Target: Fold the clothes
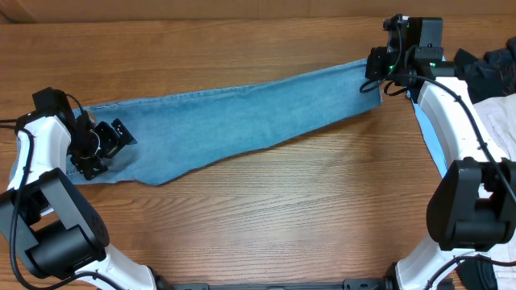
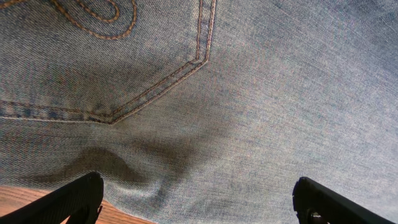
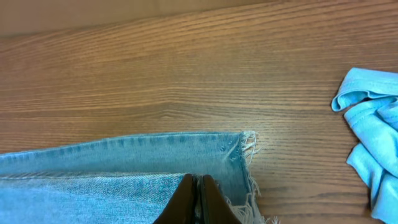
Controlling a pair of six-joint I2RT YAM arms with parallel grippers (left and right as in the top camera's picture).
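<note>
The clothes, light-wash jeans (image 1: 242,121), lie in a long band across the table, waist at the left and frayed hems at the right. My left gripper (image 1: 113,141) hovers over the waist end near the jeans' lower edge, open. Its wrist view shows denim (image 2: 249,93) with a stitched back pocket (image 2: 155,68), and the two fingers (image 2: 74,199) spread wide with cloth and a bit of bare wood below them (image 2: 196,202). My right gripper (image 1: 377,76) is at the hem end. In its wrist view the fingers (image 3: 199,190) are pressed together on the top layer of denim (image 3: 93,168), just left of the frayed hem (image 3: 249,152).
A sky-blue T-shirt (image 3: 373,137) lies bunched to the right of the hem, also seen as a blue strip (image 1: 431,145) under the right arm. Dark and white garments (image 1: 496,72) are piled at the far right. Bare wood (image 1: 266,209) lies in front of the jeans.
</note>
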